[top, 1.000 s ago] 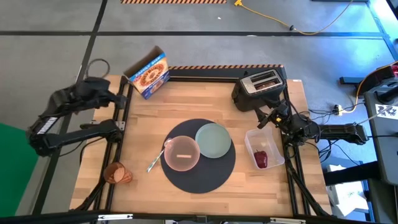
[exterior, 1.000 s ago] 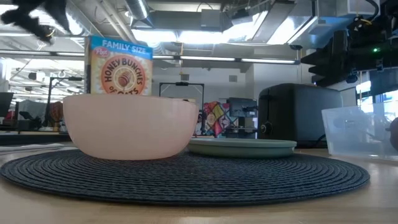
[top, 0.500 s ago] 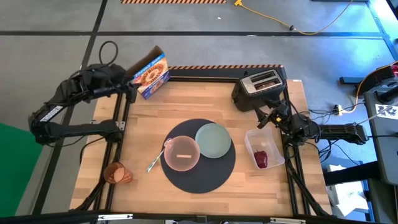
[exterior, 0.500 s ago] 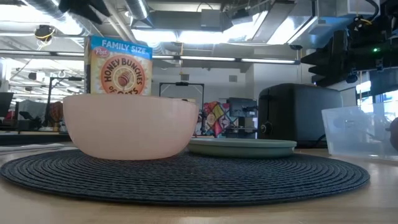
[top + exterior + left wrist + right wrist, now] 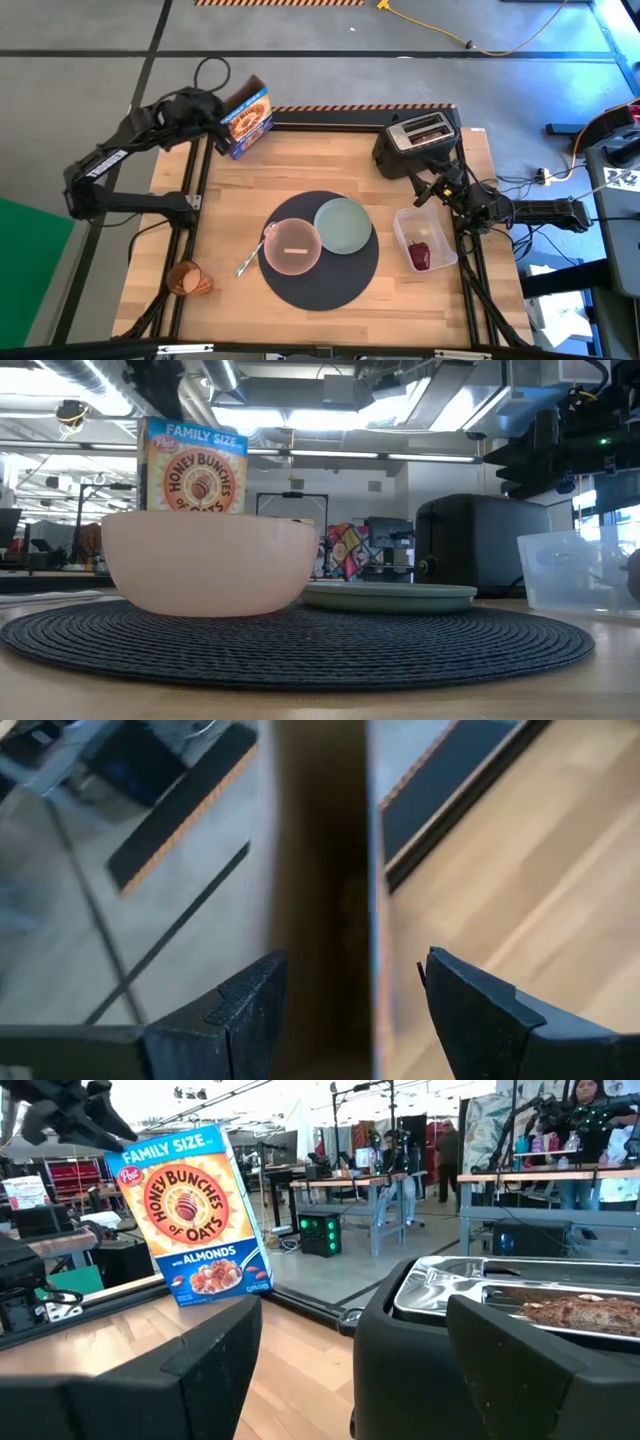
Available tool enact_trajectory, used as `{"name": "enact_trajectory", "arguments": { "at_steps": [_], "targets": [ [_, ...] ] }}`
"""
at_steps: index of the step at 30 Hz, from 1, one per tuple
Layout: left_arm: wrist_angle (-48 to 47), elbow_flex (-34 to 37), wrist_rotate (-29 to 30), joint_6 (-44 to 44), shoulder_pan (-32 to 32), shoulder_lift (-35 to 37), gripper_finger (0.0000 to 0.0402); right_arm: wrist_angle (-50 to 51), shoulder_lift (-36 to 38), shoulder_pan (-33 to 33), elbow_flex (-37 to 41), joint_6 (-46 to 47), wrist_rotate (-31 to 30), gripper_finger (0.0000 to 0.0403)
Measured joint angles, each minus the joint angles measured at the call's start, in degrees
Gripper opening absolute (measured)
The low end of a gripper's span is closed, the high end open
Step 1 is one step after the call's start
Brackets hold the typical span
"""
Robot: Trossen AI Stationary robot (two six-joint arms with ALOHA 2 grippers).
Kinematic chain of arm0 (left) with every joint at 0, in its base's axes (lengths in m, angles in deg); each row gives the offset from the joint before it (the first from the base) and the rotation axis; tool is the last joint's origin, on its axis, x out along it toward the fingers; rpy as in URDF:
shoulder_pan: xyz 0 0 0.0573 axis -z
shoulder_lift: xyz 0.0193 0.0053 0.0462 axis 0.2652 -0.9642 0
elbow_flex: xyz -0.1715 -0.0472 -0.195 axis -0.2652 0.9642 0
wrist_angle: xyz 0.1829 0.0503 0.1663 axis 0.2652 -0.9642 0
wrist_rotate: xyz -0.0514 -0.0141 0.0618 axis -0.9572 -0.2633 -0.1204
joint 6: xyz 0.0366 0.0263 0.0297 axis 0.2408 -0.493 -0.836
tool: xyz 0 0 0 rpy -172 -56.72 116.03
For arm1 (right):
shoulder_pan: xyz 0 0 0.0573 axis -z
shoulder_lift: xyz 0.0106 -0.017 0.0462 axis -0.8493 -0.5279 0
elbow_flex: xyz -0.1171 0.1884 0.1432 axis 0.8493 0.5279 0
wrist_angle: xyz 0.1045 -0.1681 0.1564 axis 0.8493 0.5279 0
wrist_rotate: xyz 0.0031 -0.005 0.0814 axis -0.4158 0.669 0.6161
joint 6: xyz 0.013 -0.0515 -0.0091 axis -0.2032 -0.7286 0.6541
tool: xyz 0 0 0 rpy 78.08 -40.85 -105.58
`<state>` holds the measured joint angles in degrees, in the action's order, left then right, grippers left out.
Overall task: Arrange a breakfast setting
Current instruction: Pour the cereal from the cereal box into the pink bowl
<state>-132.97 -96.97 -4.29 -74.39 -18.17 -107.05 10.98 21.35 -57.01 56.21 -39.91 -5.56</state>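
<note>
Your cereal box (image 5: 190,1210) reads "Family Size Honey Bunches of Oats with Almonds". The left gripper (image 5: 345,1005) straddles its top edge at the wood table's (image 5: 300,165) back corner. The right gripper (image 5: 350,1370) waits, jaws spread, by the toaster (image 5: 418,142); its camera shows toast (image 5: 580,1312) inside. Bowl (image 5: 292,247) and plate (image 5: 343,226) sit on the mat (image 5: 330,285).

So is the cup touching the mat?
Apart. The high view shows the cup near the table's corner, with bare wood between it and the mat.
</note>
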Motion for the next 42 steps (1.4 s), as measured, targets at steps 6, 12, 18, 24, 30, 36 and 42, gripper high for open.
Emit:
{"name": "enact_trajectory", "arguments": {
  "at_steps": [6,12,18,24,30,36,42],
  "targets": [
    [-1.7,0.0,0.2,-0.2,-1.2,-2.2,0.0223,0.0,0.0,0.0,0.0,-0.1,0.0,0.0305],
    [-4.6,0.0,-4.9,-2.3,-2.1,-3.8,0.0198,0.0,0.0,0.0,0.0,-0.2,0.0,0.0305],
    [-5.5,0.0,-5.1,-3.7,-2.3,-5.9,0.0102,0.0,0.0,0.0,0.0,-0.1,0.2,0.0305],
    [-5.3,0.0,-5.4,-4.2,-3.5,-6.3,0.0008,-0.1,0.0,0.0,0.0,0.6,1.5,0.0282],
    [-5.7,-0.3,-9.8,-4.5,-2.9,-5.4,0.0002,-0.8,0.0,0.0,-0.3,0.7,2.0,0.0222],
    [-5.5,-3.2,-19.3,-7.1,1.1,-4.6,0.0001,0.2,-0.7,0.0,-5.7,-1.4,13.1,0.0156],
    [-5.5,-3.5,-21.5,-10.9,6.0,-4.6,0.0001,0.3,-7.8,0.0,-12.1,-2.8,18.4,0.0128]
  ]
}}
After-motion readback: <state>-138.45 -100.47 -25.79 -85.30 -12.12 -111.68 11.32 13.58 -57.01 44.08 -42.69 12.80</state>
